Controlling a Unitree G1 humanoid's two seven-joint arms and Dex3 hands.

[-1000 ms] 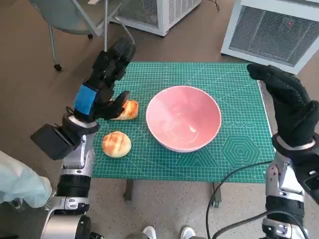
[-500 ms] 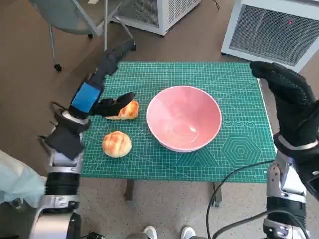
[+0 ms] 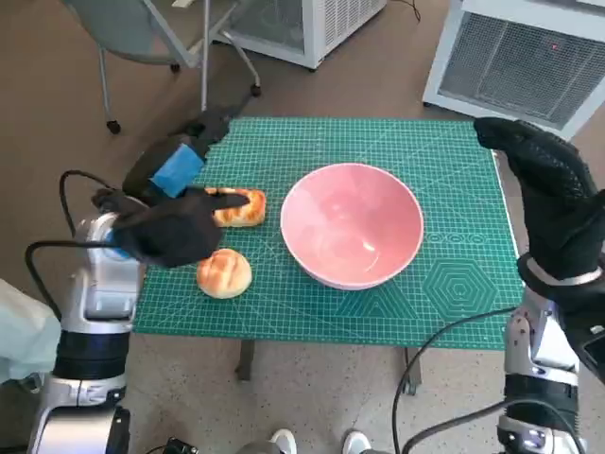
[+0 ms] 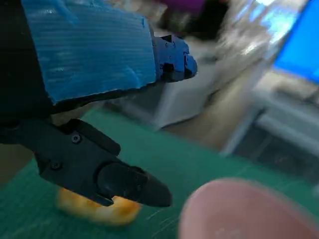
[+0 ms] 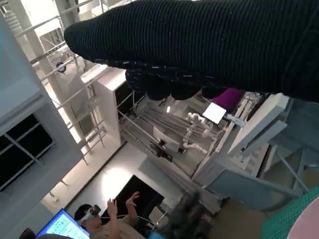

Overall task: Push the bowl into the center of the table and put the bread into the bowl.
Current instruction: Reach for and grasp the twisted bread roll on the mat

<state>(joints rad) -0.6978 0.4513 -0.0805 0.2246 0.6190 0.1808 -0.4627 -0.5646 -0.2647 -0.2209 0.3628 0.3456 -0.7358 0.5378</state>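
Observation:
A pink bowl (image 3: pixel 352 224) stands on the green mat (image 3: pixel 444 293), about in its middle. Left of it lie a long golden bread (image 3: pixel 243 207) and, nearer me, a round bun (image 3: pixel 224 273). My left hand (image 3: pixel 181 167) hovers over the mat's far left part, fingers stretched toward the far corner, thumb (image 3: pixel 219 198) just above the long bread. It holds nothing. The left wrist view shows the thumb (image 4: pixel 130 183) over the blurred bread (image 4: pixel 97 211), with the bowl (image 4: pixel 249 211) beside it. My gloved right hand (image 3: pixel 553 203) is raised at the table's right edge and holds nothing.
A chair (image 3: pixel 142 38) stands beyond the far left corner and white ventilated units (image 3: pixel 515 57) behind the table. A cable (image 3: pixel 444 340) loops below the front right edge. A pale sleeve (image 3: pixel 21 340) shows at the lower left. A seated person (image 5: pixel 107 216) appears in the right wrist view.
My left forearm has swung out to the left and rolled over, bringing the hand lower above the long bread. The bowl, both breads and the right hand have stayed put.

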